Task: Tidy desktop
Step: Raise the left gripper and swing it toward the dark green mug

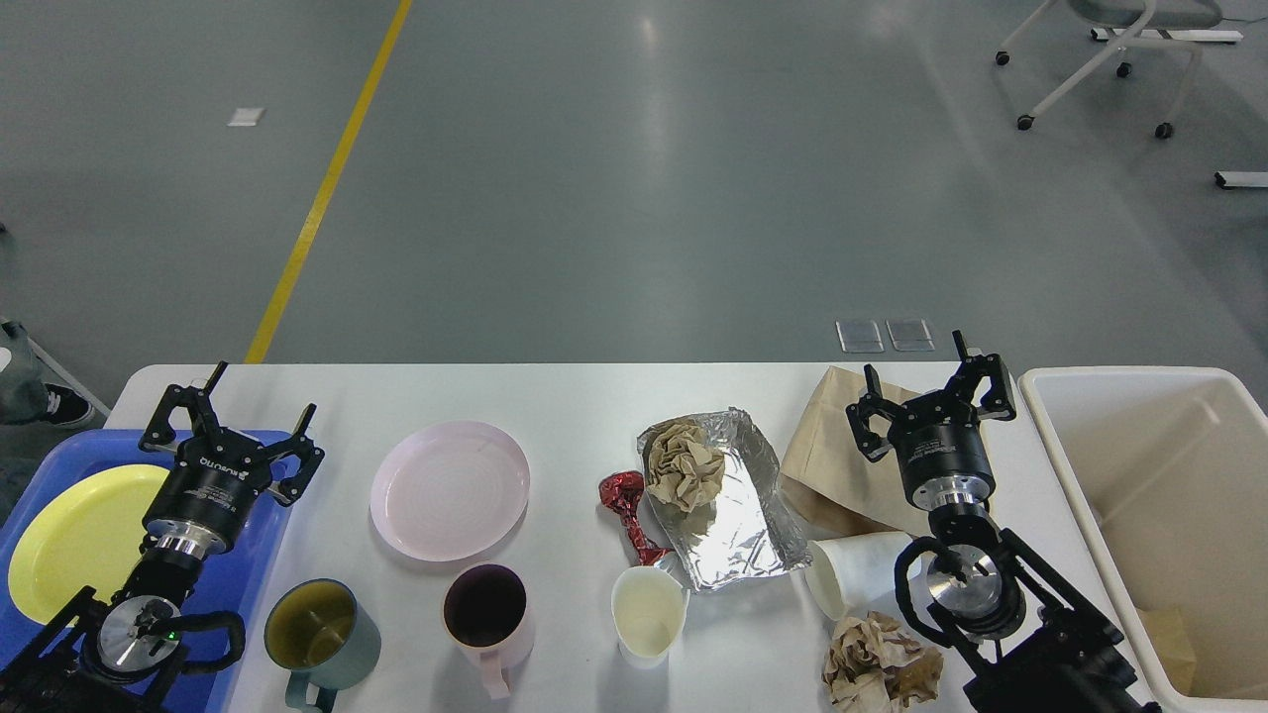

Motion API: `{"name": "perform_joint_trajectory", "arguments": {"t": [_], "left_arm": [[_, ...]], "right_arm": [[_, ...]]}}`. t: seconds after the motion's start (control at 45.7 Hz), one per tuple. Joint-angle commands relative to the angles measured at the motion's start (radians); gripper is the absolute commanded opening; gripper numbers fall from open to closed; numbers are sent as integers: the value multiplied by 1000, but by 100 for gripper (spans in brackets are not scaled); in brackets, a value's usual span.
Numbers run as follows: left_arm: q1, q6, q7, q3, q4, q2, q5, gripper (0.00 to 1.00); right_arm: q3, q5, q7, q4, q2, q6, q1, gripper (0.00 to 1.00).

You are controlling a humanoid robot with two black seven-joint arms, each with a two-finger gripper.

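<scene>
While both pincers hang spread and empty, your right pincer (pixel 931 398) is nearer the brown paper bag (pixel 827 465), lying at two o'clock on the bench (pixel 555 396).

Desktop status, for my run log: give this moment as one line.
desktop: cluttered | left hand: open, above blue tray | right hand: open, above paper bag | holding: nothing
</scene>
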Motion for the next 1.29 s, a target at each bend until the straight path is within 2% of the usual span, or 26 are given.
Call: {"name": "perform_joint_trajectory", "arguments": {"t": [0.0, 0.219, 0.306, 0.394, 0.481, 0.613, 0.722, 0.81, 0.875, 0.919, 1.029, 1.138, 1.269], "left_arm": [[0, 2, -2, -3, 1, 5, -2, 97], [-5, 19, 0, 4, 1, 29, -5, 97], [-11, 62, -2, 27, -1, 95, -11, 97], [-60, 91, 1, 142, -1, 189, -11, 97], [-149, 103, 11, 355, 12, 299, -11, 97], [-354, 96, 15, 786, 21, 440, -9, 97], [-606, 90, 17, 1235, 16, 505, -6, 97], [-833, 85, 9, 1637, 9, 505, -3, 97], [-992, 80, 3, 1875, 5, 505, -11, 97], [-1063, 76, 18, 1975, -7, 503, -11, 97], [-1209, 70, 18, 2176, -102, 503, -3, 97], [-1350, 56, -28, 2287, -224, 470, -63, 97], [-1477, 62, -29, 2517, -335, 362, -77, 97]], "right_arm": [[0, 0, 0, 0, -1, 0, 0, 100], [0, 0, 0, 1, -1, 0, 0, 100], [0, 0, 0, 1, 1, -2, 0, 100], [0, 0, 0, 0, 1, 0, 0, 100], [0, 0, 0, 0, 1, 0, 0, 100], [0, 0, 0, 0, 1, 0, 0, 100], [0, 0, 0, 1, -1, 0, 0, 100], [0, 0, 0, 1, 1, 0, 0, 100], [0, 0, 0, 1, -1, 0, 0, 100], [0, 0, 0, 1, 1, 0, 0, 100], [0, 0, 0, 0, 1, 0, 0, 100], [0, 0, 0, 1, -1, 0, 0, 100], [0, 0, 0, 1, -1, 0, 0, 100]]}}
